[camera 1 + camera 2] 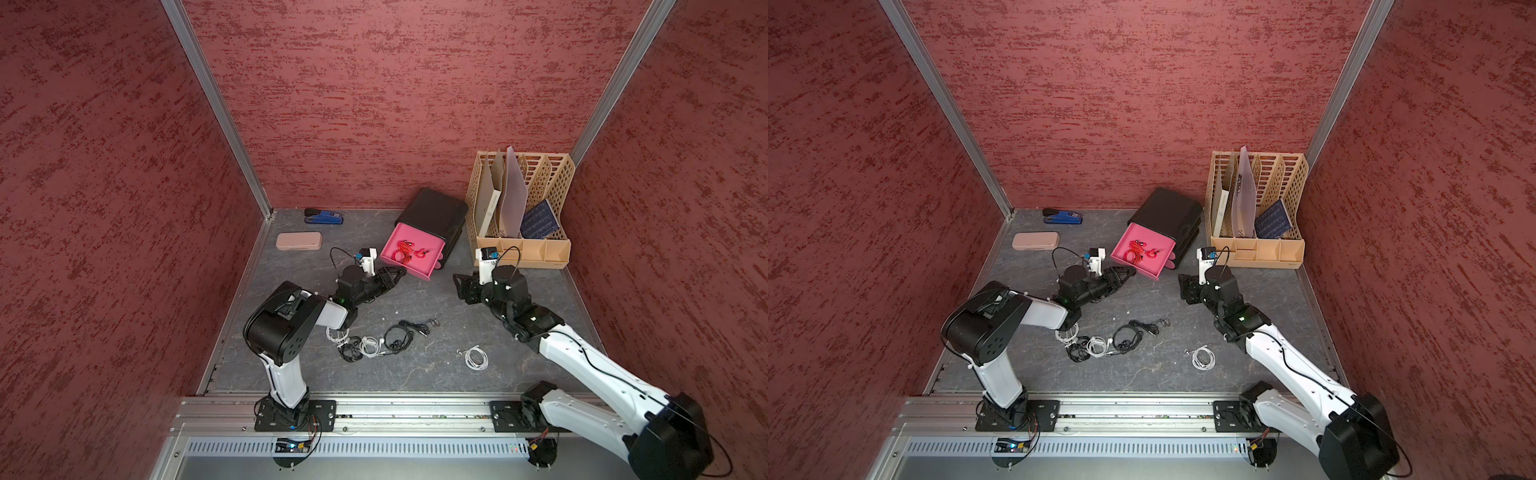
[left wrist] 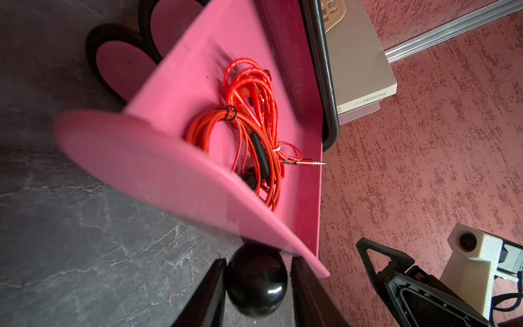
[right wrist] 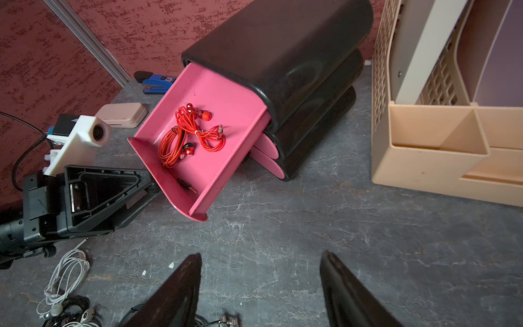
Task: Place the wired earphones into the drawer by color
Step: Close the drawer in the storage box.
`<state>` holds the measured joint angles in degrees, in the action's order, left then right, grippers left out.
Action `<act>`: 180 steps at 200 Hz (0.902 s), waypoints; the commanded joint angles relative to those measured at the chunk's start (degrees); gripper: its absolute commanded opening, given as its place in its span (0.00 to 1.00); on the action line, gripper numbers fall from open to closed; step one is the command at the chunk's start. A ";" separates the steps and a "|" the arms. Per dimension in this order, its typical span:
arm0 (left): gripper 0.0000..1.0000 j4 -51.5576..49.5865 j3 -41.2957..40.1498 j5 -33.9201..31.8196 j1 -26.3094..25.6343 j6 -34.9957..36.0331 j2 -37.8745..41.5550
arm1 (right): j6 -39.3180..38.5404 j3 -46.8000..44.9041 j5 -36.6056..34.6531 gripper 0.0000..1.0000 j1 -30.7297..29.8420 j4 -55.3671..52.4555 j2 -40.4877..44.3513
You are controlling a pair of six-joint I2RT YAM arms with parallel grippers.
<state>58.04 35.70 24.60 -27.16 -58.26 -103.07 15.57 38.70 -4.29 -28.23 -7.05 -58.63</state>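
Fingers point(image 2: 210, 294) of the left gripper point(image 1: 399, 273) sit narrow astride the black knob point(image 2: 256, 280) at the left wrist view's lower centre; whether they pinch it, I cannot tell. Red earphones point(image 2: 249, 127) lie above it in the pink drawer point(image 2: 147, 158), whose length runs toward the black cabinet point(image 2: 325, 85). The right gripper point(image 3: 260, 254) gapes wide, farther off.

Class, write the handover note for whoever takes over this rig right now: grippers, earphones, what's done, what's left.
Left gripper: jaws flank the black knob of the top drawer, grip unconfirmed.
Right gripper: open, empty, over the table.
Done: both red earphones lie in the open pink top drawer.
To do: three white earphones and two black earphones on the table, four clustered by the left arm, one white apart; lower drawers shut.
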 commanded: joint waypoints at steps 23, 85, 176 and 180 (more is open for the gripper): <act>0.38 2.95 1.47 0.38 0.15 -0.19 0.82 | -0.63 -0.35 -1.43 0.71 0.27 1.34 0.36; 0.38 -1.31 2.77 -0.34 -0.19 1.43 4.65 | -0.54 -0.66 -2.04 0.71 0.24 1.36 1.41; 0.38 -8.21 7.50 -0.31 -0.11 4.16 5.38 | -0.37 -0.75 -2.15 0.71 0.20 1.24 1.94; 0.38 -8.21 7.76 -0.19 -0.09 4.13 5.19 | -0.37 -0.73 -2.17 0.71 0.29 1.25 1.94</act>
<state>49.74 40.82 23.94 -27.44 -55.61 -97.73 15.59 38.48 -4.82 -28.23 -7.05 -57.84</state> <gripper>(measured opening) 0.381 0.708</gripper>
